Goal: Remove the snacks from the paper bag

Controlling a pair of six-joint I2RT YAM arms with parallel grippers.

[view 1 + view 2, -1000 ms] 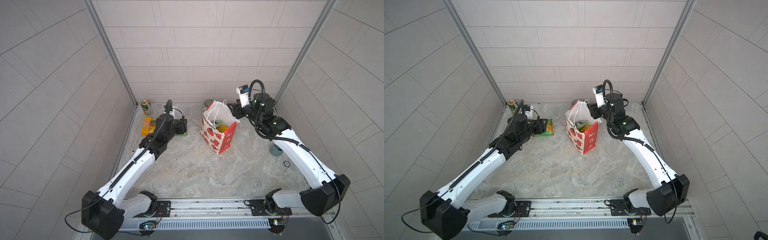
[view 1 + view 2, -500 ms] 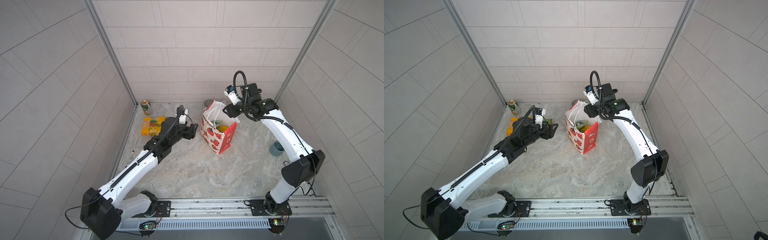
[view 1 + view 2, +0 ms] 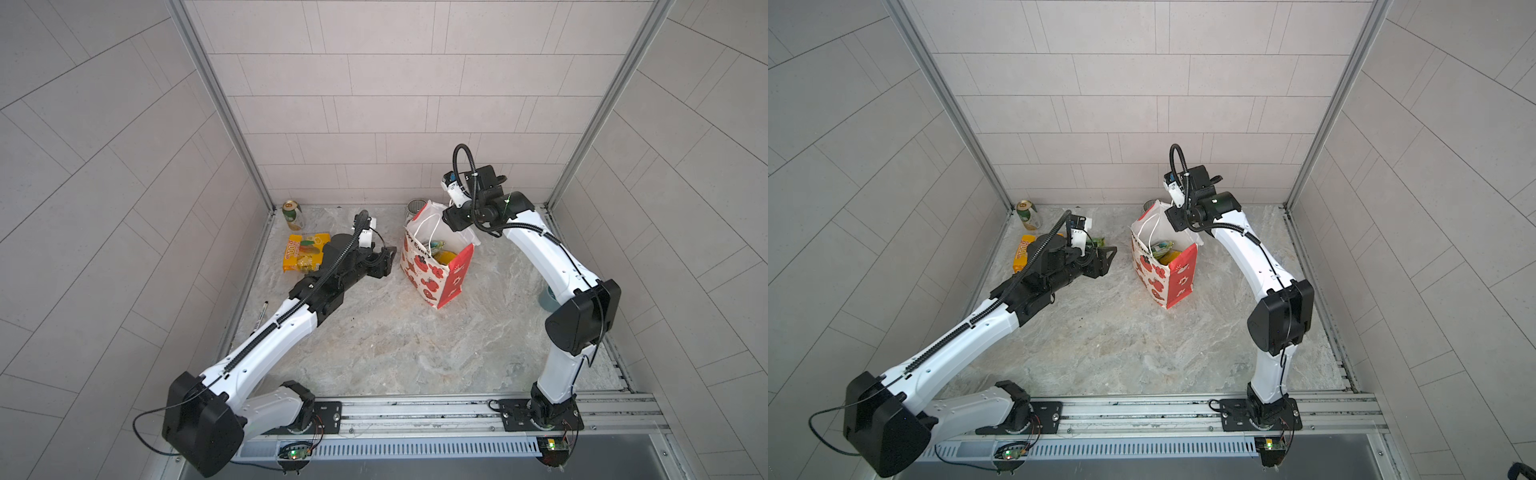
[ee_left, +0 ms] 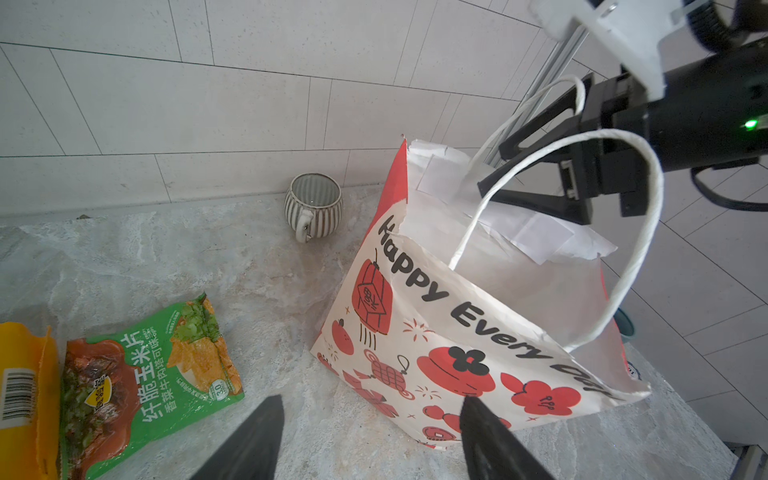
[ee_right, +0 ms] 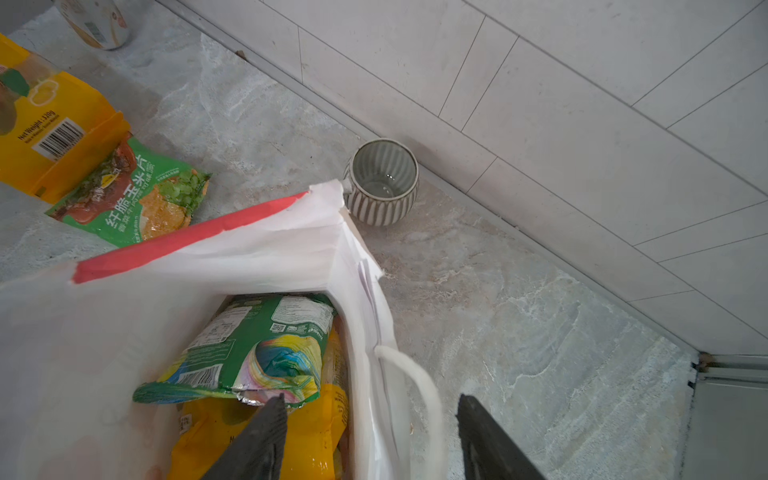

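Standing upright on the desk (image 3: 395, 353), the white paper bag (image 3: 432, 266) shows red side panels, red prints, white cord handles and black "Happy Every Day" lettering. The left jaws, apart and empty, sit beside its printed face; the right jaws, apart, straddle its far wall. Inside, a green-yellow packet (image 5: 249, 345) overlies a yellow packet (image 5: 257, 432). Outside, flat on the desk: a green chips packet (image 4: 145, 374) in Chinese script and a yellow-orange packet (image 5: 54, 108) marked "Net Weight".
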